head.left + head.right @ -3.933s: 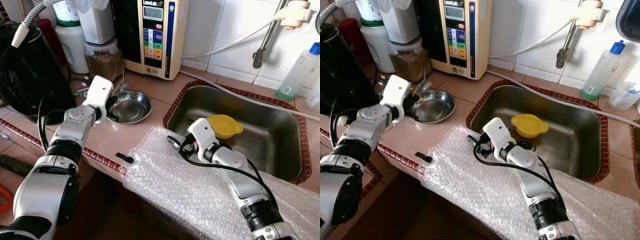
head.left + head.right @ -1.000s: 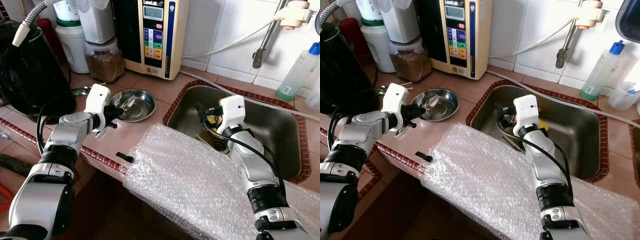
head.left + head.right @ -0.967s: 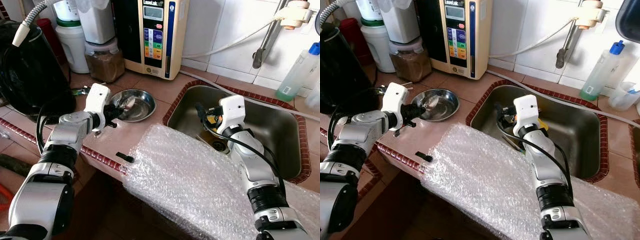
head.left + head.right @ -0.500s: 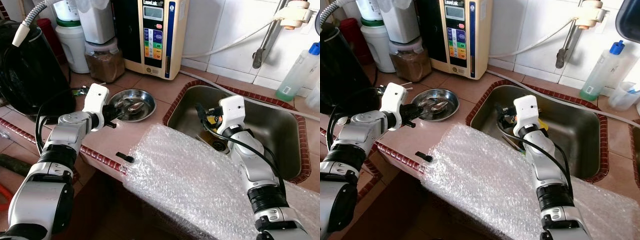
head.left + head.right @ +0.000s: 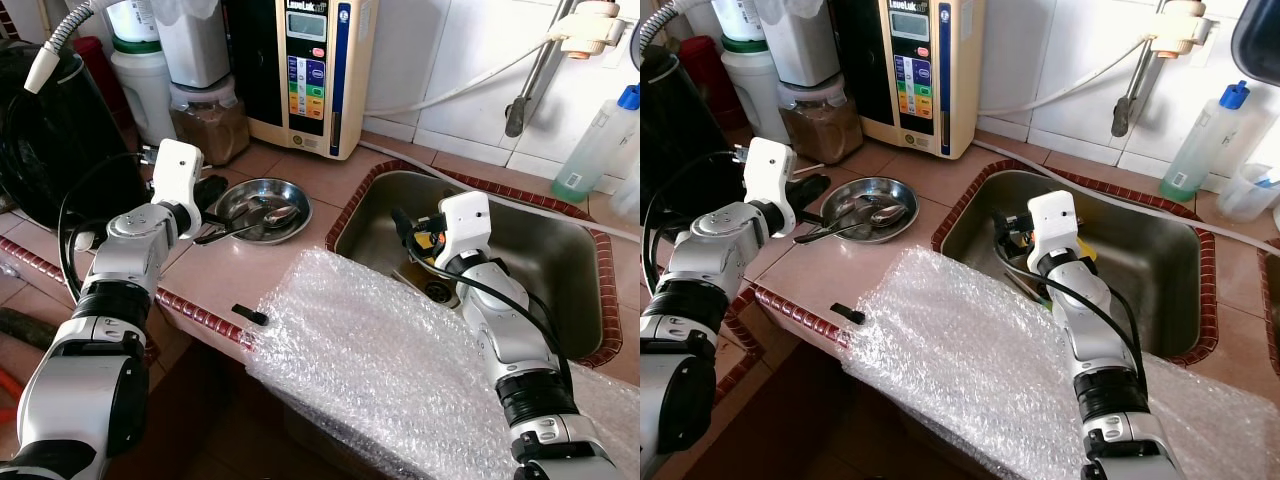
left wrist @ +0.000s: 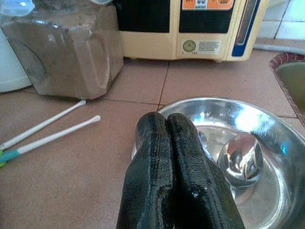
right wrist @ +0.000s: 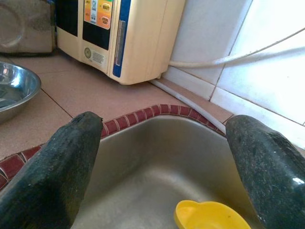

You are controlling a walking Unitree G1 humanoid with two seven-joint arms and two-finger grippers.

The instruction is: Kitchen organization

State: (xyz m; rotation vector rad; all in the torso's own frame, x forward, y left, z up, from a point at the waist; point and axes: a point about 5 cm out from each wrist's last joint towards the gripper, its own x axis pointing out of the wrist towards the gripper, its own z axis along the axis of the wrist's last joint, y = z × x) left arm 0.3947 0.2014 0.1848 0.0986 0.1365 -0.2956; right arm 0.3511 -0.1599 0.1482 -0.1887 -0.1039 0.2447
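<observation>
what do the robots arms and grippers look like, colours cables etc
Both arms are silver-grey metal segments with black joint bands and loose black cables looping alongside. Each wrist ends in a white boxy housing. The left gripper has two long, matte black, textured fingers with rounded tips; the right gripper has the same thick black fingers.

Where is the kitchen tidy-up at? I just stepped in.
Done: a spoon lies in the steel bowl on the counter. In hand: nothing; the left gripper is shut and empty beside the bowl, the right gripper open over the sink. Left: the yellow cup sits in the sink.
</observation>
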